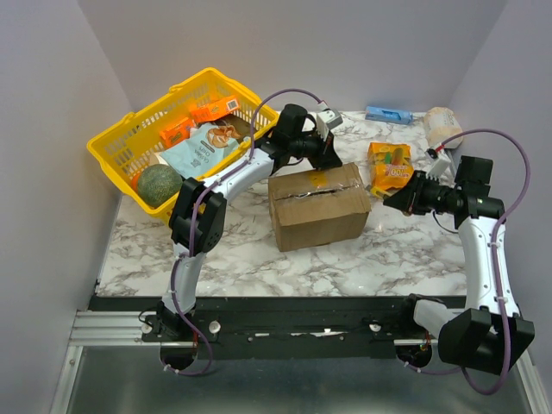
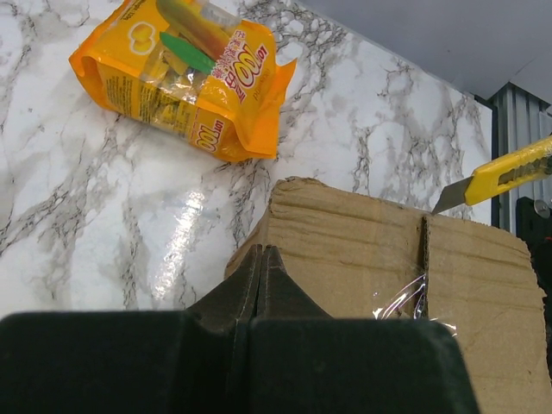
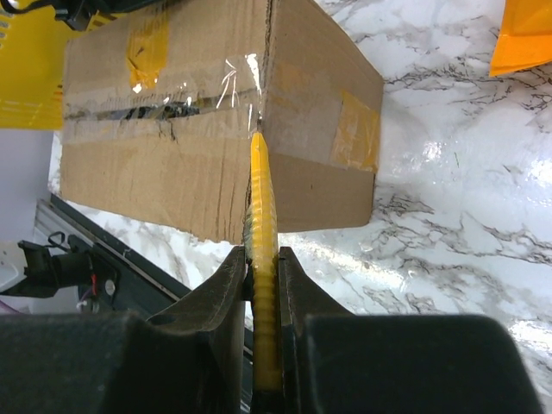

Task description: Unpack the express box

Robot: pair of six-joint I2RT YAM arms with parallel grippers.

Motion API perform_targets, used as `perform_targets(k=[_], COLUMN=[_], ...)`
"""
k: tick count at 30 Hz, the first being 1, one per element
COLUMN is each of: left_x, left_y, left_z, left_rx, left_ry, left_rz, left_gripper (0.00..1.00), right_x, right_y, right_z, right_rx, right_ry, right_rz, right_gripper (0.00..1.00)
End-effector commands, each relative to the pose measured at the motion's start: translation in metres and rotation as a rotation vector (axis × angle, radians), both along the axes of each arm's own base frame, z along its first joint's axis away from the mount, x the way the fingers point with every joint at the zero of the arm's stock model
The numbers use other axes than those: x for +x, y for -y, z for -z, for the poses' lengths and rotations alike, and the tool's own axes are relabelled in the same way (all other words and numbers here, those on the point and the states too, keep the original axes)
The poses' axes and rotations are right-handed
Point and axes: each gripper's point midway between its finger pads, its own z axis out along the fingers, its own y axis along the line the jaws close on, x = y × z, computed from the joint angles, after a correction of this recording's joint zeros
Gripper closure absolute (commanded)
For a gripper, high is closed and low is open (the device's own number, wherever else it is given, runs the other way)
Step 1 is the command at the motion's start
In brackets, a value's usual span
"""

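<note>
Item: express box (image 1: 319, 211), mid-desk (image 1: 388, 254), flaps shut, tape seam (image 3: 155, 108) along top.

Right pincer (image 3: 263, 256): grasping yellow knife (image 3: 261, 198), blade tip at seam end on box corner.

Left pincer (image 2: 263, 263): clenched, empty, at box's far edge; contact unclear.

Your risks:
- blade skids off tape, gouges cardboard or contents
- box slides under push, little bracing it
- stray blade meets left pincer nearby
- knife twists in grasp

Writing: orange pouch (image 2: 194, 78) shows "100", other characters unreadable. Yellow sticker (image 3: 358, 129): nothing legible.
</note>
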Motion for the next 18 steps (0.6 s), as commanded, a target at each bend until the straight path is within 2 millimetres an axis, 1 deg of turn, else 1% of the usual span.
perform_targets(k=[1, 12, 18], left_x=[-0.008, -0.008, -0.009], left_y=[-0.022, -0.023, -0.023], left_z=[0.072, 0.07, 0.07], left_rx=[0.179, 0.178, 0.179], left_ry=[-0.139, -0.135, -0.134], left_rz=[-0.062, -0.062, -0.058], left_gripper=[1.0, 1.0, 1.0], right_x=[-0.017, -0.027, -0.031], right_y=[-0.002, -0.001, 0.001], right_z=[0.0, 0.001, -0.003], right_rx=[-0.021, -0.054, -0.085], right_ry=[-0.035, -0.06, -0.055], right_rz=[-0.037, -0.08, -0.099], right_gripper=[0.99, 1.0, 1.0])
